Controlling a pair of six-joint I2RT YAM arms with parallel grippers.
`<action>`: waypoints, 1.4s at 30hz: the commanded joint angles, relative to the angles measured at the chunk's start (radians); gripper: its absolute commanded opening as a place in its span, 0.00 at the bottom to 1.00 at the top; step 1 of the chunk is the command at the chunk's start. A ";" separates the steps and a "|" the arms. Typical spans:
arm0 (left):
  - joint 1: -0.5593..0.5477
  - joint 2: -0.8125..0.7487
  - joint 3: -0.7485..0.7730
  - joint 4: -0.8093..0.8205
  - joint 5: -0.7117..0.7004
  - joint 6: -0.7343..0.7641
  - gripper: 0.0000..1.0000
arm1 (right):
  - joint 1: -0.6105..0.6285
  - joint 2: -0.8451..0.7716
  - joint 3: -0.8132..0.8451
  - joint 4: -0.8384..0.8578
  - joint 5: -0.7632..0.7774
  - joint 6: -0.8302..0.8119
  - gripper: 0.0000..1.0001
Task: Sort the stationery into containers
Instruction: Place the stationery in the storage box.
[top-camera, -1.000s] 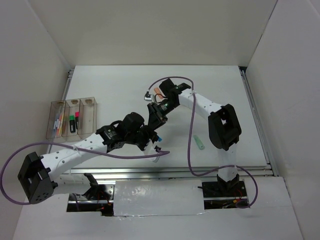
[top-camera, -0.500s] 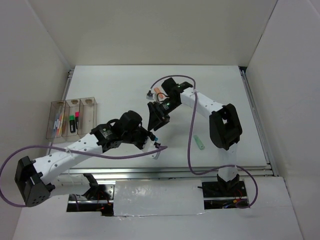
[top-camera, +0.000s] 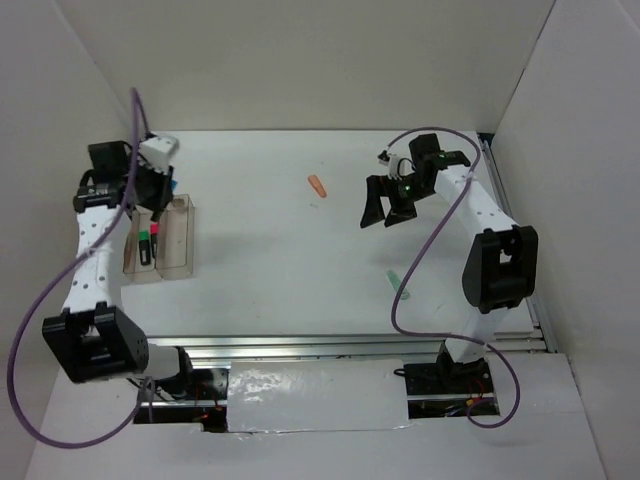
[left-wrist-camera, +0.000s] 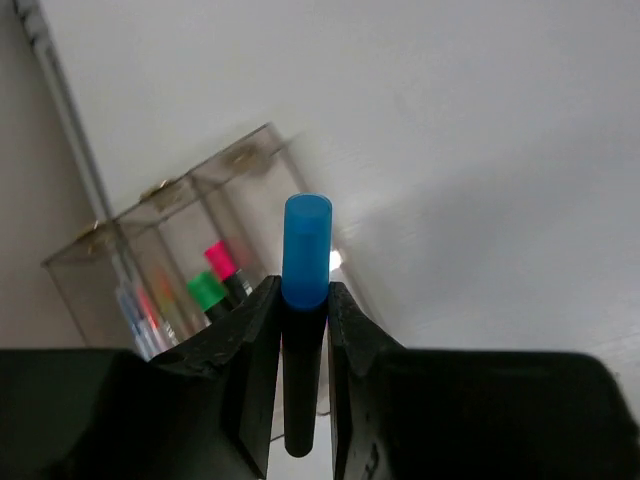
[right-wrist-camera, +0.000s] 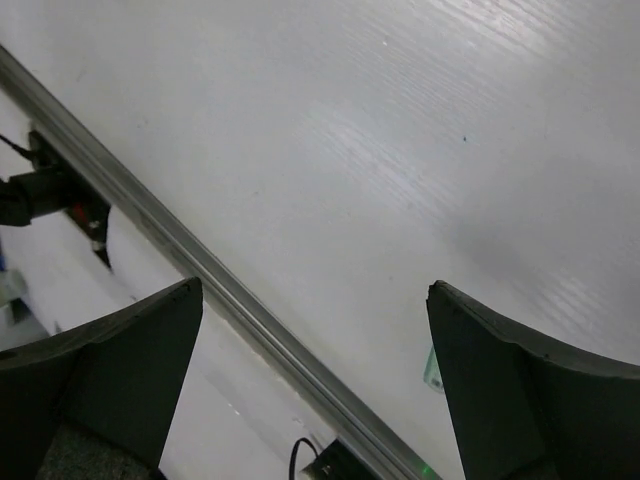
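Observation:
My left gripper (left-wrist-camera: 303, 290) is shut on a blue-capped, black-bodied highlighter (left-wrist-camera: 306, 245), whose cap sticks out past the fingertips. In the top view that gripper (top-camera: 150, 200) hangs over the back end of the containers (top-camera: 180, 262) at the table's left. Below it, the middle bin holds a pink highlighter (left-wrist-camera: 222, 258) and a green one (left-wrist-camera: 207, 291); the left bin holds thin pens (left-wrist-camera: 140, 312). My right gripper (top-camera: 385, 205) stands wide open and empty over the table's right half. An orange stub (top-camera: 317, 185) lies left of it, and a mint green highlighter (top-camera: 397, 285) lies nearer the front.
White walls close in the table on three sides. A metal rail (right-wrist-camera: 230, 300) runs along the front edge, with cables and electronics below it. Purple cables loop from both arms. The right wrist view catches an edge of the mint highlighter (right-wrist-camera: 432, 368).
The left arm has swung from mid-table to the containers, carrying the blue highlighter. The right gripper has opened wide and drawn back to the right, away from the orange stub.

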 joint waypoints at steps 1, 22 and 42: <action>0.184 0.101 0.096 -0.096 0.082 -0.150 0.00 | 0.006 -0.082 -0.060 0.026 0.115 -0.047 0.99; 0.379 0.532 0.216 -0.041 -0.067 -0.219 0.33 | -0.062 -0.156 -0.280 0.072 0.340 -0.133 0.94; 0.119 0.105 0.109 0.080 0.076 -0.110 0.66 | 0.147 -0.024 -0.421 0.079 0.503 -0.098 0.64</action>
